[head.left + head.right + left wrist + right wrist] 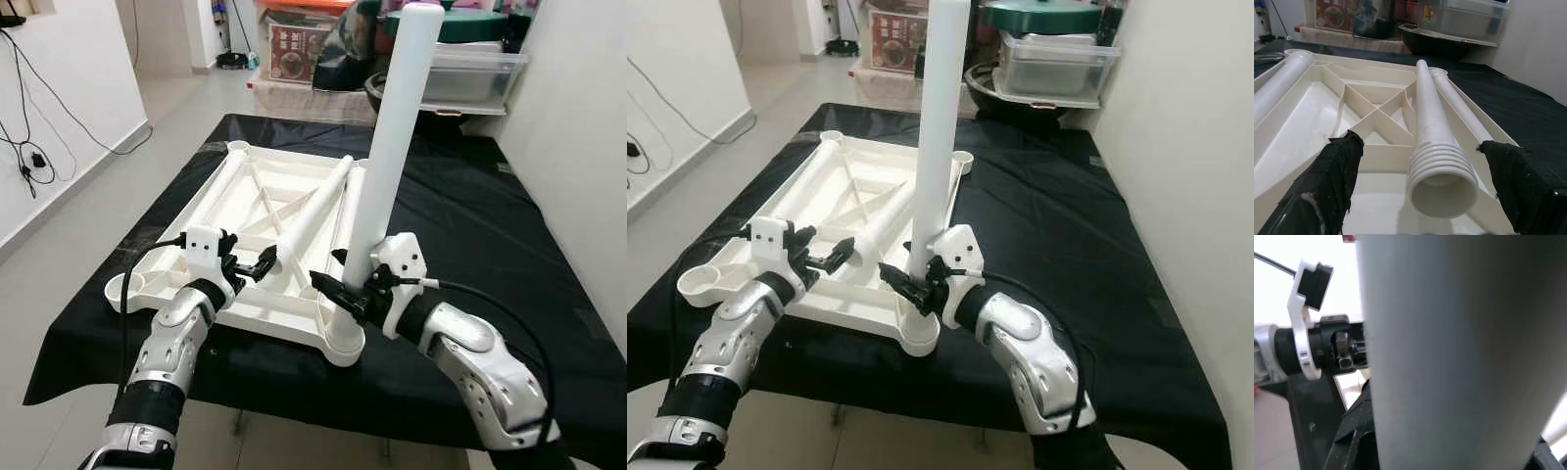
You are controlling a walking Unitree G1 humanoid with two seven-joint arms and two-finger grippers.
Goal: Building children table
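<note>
Right gripper (345, 294) pinching upright leg (392, 147); left gripper (257, 264) spread around lying leg (1431, 127).

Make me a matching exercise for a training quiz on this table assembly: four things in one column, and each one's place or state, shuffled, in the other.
Things:
1. upright table leg
2. threaded table leg
3. left gripper
4. black cloth

Places or states:
A. open, facing a leg's threaded end
B. standing in the near corner socket of the tabletop, held by the right gripper
C. spread beneath the upturned tabletop
D. lying diagonally across the tabletop's ribs

Pairs: 1-B, 2-D, 3-A, 4-C
</note>
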